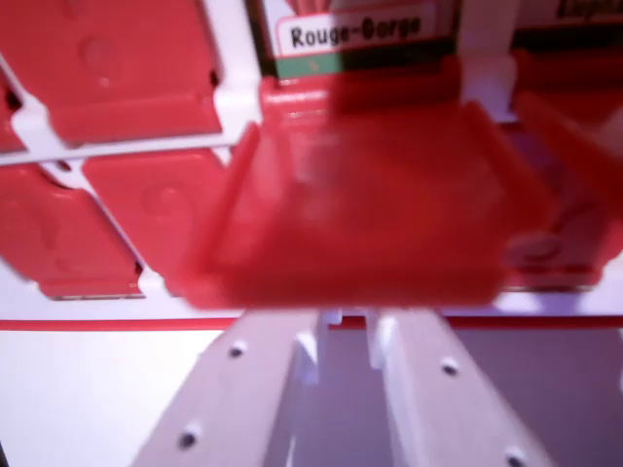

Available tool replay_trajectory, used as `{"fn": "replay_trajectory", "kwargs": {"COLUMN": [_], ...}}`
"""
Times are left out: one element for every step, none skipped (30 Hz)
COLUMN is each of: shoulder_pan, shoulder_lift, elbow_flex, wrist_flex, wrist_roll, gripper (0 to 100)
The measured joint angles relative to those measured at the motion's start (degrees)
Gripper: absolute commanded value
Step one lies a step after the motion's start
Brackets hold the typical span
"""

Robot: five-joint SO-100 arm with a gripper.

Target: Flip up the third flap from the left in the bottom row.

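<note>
Flap (pixel 355 209) lies directly ahead of the jaws, half raised at the board's (pixel 117 146) near edge, long axis crosswise; jaws narrow, holding nothing.

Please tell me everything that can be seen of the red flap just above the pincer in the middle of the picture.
The flap is a red, plastic-looking tray shape with raised side rims, blurred in this view. It is tilted up, its near edge lifted toward the camera, hinged at its top on a white frame. Behind its top a card reads "Rouge-Gorge". Neighbouring red flaps to the left lie flat; the one to the right is tilted up too. The white pincer sits just under its near edge; whether it touches cannot be told.
</note>
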Motion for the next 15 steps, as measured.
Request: {"fn": "replay_trajectory", "kwargs": {"shoulder_pan": [0.0,0.0,0.0,0.0,0.0,0.1,0.1,0.2,0.2,0.2,0.2,0.2,0.2,0.2,0.2], "shoulder_lift": [0.0,0.0,0.0,0.2,0.6,1.0,1.8,2.7,4.2,5.6,7.2,8.8,10.5,12.1,14.0], "elbow_flex": [-0.4,-0.8,-1.2,-1.4,-1.4,-1.4,-1.4,-1.4,-1.4,-1.4,-1.4,-1.4,-1.4,-1.4,-1.4], "wrist_flex": [0.6,1.4,2.1,2.9,3.8,4.9,6.2,7.5,9.0,10.3,11.9,13.6,15.5,17.3,19.3], "wrist_roll": [0.0,0.2,0.5,0.8,1.0,1.1,1.1,1.1,1.1,0.7,0.3,-0.2,-0.7,-1.1,-1.5], "gripper": [0,0,0,0,0,0,0,0,0,0,0,0,0,0,0]}}
